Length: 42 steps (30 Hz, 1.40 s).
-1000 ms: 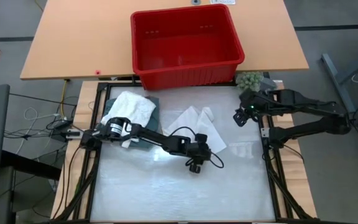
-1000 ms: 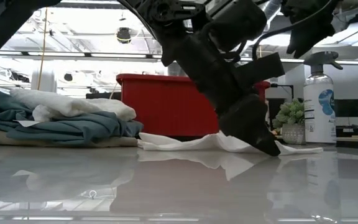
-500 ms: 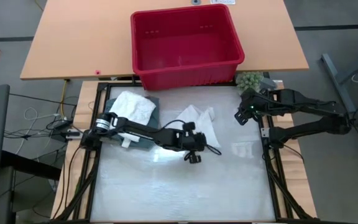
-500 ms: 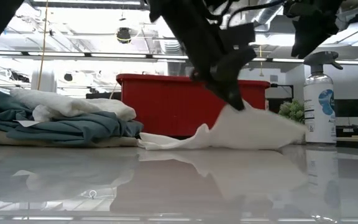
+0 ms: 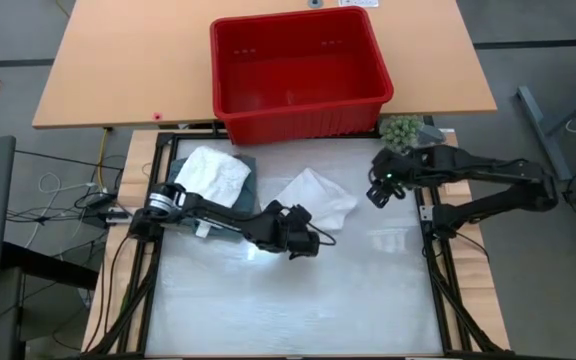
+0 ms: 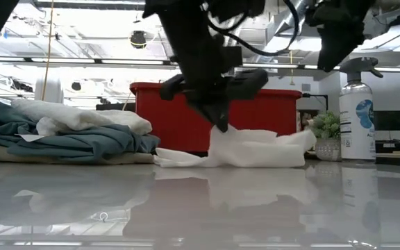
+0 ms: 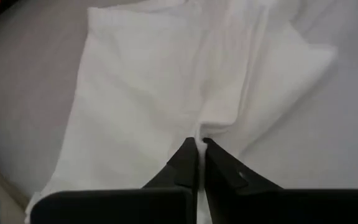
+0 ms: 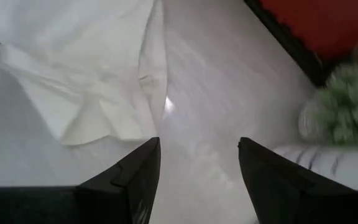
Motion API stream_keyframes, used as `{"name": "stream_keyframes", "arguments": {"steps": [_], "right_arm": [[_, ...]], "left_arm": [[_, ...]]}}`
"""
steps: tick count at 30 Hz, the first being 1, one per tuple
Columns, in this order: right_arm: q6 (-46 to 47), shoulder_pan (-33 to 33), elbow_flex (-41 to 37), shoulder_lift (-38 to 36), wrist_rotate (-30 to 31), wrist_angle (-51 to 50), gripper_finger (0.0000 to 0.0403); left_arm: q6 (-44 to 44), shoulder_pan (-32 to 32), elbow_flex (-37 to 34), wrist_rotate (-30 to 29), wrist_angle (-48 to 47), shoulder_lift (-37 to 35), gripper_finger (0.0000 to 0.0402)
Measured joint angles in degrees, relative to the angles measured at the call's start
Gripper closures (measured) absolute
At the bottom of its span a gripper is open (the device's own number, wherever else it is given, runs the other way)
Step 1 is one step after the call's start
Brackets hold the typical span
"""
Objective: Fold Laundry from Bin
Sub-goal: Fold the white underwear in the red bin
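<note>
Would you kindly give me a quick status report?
Left gripper shut on white cloth, lifting its edge. Right gripper open, hovering beside it. Red bin empty.

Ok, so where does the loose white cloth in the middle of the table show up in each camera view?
High view: white cloth at table centre, below the red bin, with the left gripper at its near edge.
Low view: cloth centre-right, in front of the bin.
Left wrist view: cloth fills most of the picture.
Right wrist view: cloth on one side.
Shared landmark: the red bin, seen in the high, low and right wrist views.
</note>
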Motion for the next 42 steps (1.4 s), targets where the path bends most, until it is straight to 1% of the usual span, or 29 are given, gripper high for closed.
{"name": "stream_keyframes", "arguments": {"steps": [2, 4, 9, 13, 17, 21, 27, 30, 35, 42], "right_arm": [[-5.2, 0.1, -1.2, 1.4, 0.1, 2.2, 0.0163], [-12.1, 0.1, -4.2, 1.9, -0.1, 5.9, 0.0163], [-31.1, 0.8, -15.0, 1.5, -5.1, 19.2, 0.0163], [-41.1, 2.4, -23.7, 1.4, -9.2, 29.7, 0.0163], [-44.7, 3.0, -30.5, 1.9, -9.6, 37.3, 0.0163], [-47.4, 3.3, -33.6, 2.2, -9.6, 41.9, 0.0163], [-52.7, 3.2, -34.5, 2.2, -13.6, 42.4, 0.0163], [-56.1, 3.2, -34.5, 3.6, -13.8, 45.0, 0.0163], [-59.8, 3.5, -34.4, 9.0, -14.4, 48.3, 0.0163], [-59.8, 5.3, -34.2, 14.9, -12.8, 48.9, 0.0168]], "left_arm": [[-1.9, -0.9, -0.8, -1.3, 0.1, -1.1, 0.0401], [-3.1, -1.6, -1.1, -3.5, -0.9, -2.0, 0.0401], [-2.2, -3.0, -1.1, -6.9, -1.7, -3.2, 0.0401], [-2.7, -4.2, -1.1, -7.1, -2.7, -3.2, 0.0401], [-3.5, -5.2, -1.1, -8.3, -3.8, -3.2, 0.0401], [-4.0, -5.5, -1.1, -9.0, -3.7, -3.2, 0.0401], [-4.7, -5.5, -1.1, -8.9, -5.1, -3.2, 0.0401], [-4.7, -5.5, -1.1, -9.1, -5.1, -3.2, 0.0401], [-4.8, -5.4, -1.1, -9.1, -5.1, -3.2, 0.0401], [-4.8, -5.3, -1.1, -9.1, -5.1, -3.2, 0.0400]]}}
